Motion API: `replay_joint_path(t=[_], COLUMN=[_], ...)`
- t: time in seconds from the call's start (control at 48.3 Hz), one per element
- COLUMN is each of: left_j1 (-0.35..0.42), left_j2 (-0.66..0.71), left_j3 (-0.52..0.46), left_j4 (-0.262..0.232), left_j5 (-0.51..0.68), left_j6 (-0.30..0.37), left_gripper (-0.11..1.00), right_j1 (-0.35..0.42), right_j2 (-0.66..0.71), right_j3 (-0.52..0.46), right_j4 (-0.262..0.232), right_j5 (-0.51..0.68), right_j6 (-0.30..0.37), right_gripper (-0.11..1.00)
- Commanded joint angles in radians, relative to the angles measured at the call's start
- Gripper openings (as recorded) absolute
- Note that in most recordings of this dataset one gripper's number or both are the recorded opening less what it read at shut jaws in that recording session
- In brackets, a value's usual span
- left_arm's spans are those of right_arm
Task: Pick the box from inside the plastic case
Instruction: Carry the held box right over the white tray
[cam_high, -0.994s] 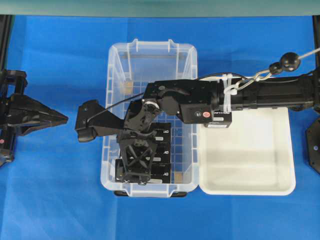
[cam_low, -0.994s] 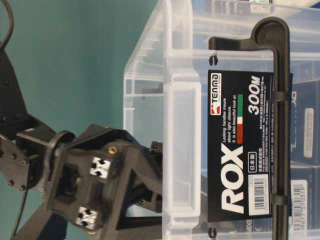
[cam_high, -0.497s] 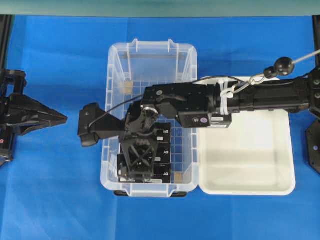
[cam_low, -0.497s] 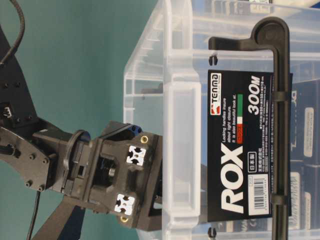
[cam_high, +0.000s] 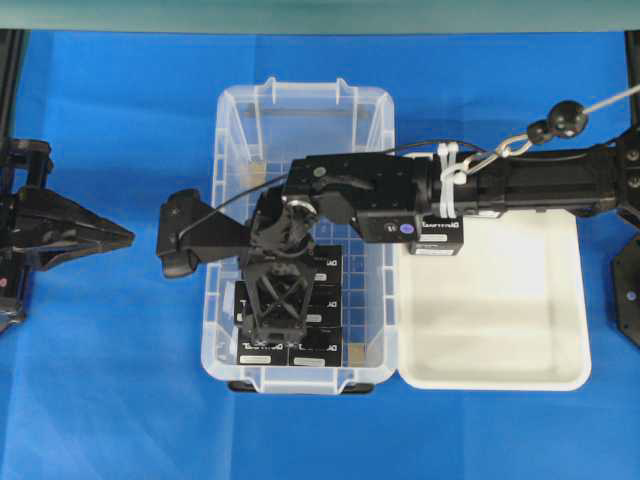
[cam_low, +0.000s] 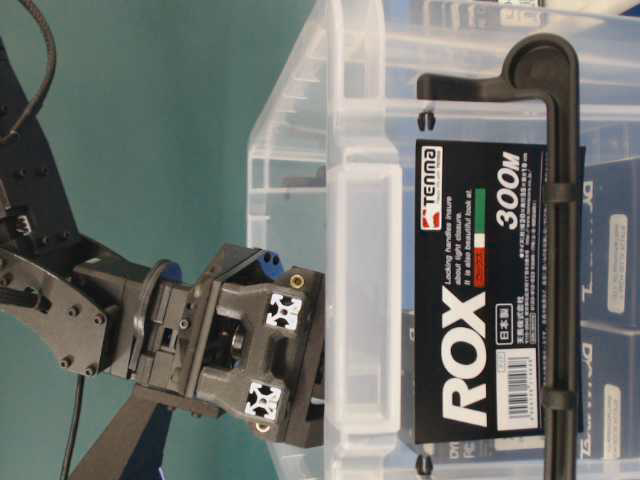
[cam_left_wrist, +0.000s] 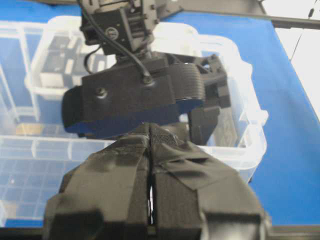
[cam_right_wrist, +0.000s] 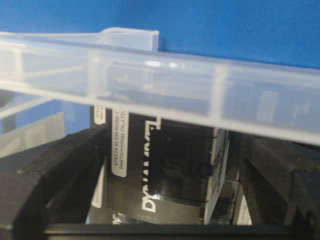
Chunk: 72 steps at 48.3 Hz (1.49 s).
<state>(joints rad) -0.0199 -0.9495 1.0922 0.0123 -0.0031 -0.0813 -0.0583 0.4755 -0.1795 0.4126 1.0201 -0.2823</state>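
The clear plastic case (cam_high: 300, 95) stands mid-table with several black boxes (cam_high: 322, 300) packed in its near half. My right gripper (cam_high: 272, 322) reaches down into the case over those boxes. In the right wrist view its jaws are open, with one finger (cam_right_wrist: 55, 165) on each side of a black box (cam_right_wrist: 165, 170) with white lettering, just behind the case rim (cam_right_wrist: 175, 75). My left gripper (cam_high: 128, 237) is shut and empty, high above the blue cloth left of the case; its taped fingertips (cam_left_wrist: 150, 131) are pressed together.
A shallow white tray (cam_high: 500, 330) stands against the case's right side. The right arm (cam_high: 520, 190) spans over the tray's far edge. The case wall carries a black label (cam_low: 480, 300) and a black latch handle (cam_low: 560, 250).
My right gripper has turned at the wrist and shifted slightly back from the case's near wall, uncovering white labels on the front boxes. The left arm has not moved.
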Motion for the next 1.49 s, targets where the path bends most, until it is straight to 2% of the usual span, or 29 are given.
replay_joint_path(t=[0.0, 0.145, 0.352, 0.455, 0.828, 0.994, 1.18, 1.325, 1.47], left_j1=[0.0, 0.0, 0.002, 0.002, 0.0, 0.0, 0.0, 0.0, 0.0], left_j2=[0.003, 0.005, 0.005, 0.003, 0.003, 0.003, 0.0, -0.006, -0.017], left_j3=[-0.025, -0.023, -0.023, -0.023, -0.023, -0.023, -0.025, -0.023, -0.025], left_j4=[0.003, 0.003, 0.003, 0.003, 0.002, 0.003, 0.003, 0.003, 0.003], left_j5=[-0.005, -0.005, -0.005, -0.005, -0.005, -0.005, -0.005, -0.005, 0.005], left_j6=[-0.002, -0.002, -0.002, -0.002, -0.003, -0.009, -0.009, -0.008, -0.008], left_gripper=[-0.05, -0.05, -0.05, -0.05, -0.05, -0.05, -0.05, -0.05, -0.05], right_j1=[0.014, 0.011, -0.005, -0.025, -0.115, -0.146, -0.164, -0.17, -0.184], right_j2=[-0.012, -0.028, -0.075, -0.11, -0.299, -0.394, -0.506, -0.615, -0.744], right_j3=[-0.008, -0.017, -0.031, -0.046, -0.147, -0.144, -0.049, 0.106, 0.328], right_j4=[0.003, 0.003, 0.003, 0.003, 0.003, 0.003, -0.006, -0.029, -0.032], right_j5=[-0.005, 0.003, 0.011, 0.051, 0.253, 0.387, 0.525, 0.512, 0.437], right_j6=[-0.006, -0.003, 0.002, 0.005, 0.015, 0.049, 0.078, 0.098, 0.103], right_gripper=[0.92, 0.7, 0.7, 0.68, 0.68, 0.68, 0.68, 0.68, 0.68])
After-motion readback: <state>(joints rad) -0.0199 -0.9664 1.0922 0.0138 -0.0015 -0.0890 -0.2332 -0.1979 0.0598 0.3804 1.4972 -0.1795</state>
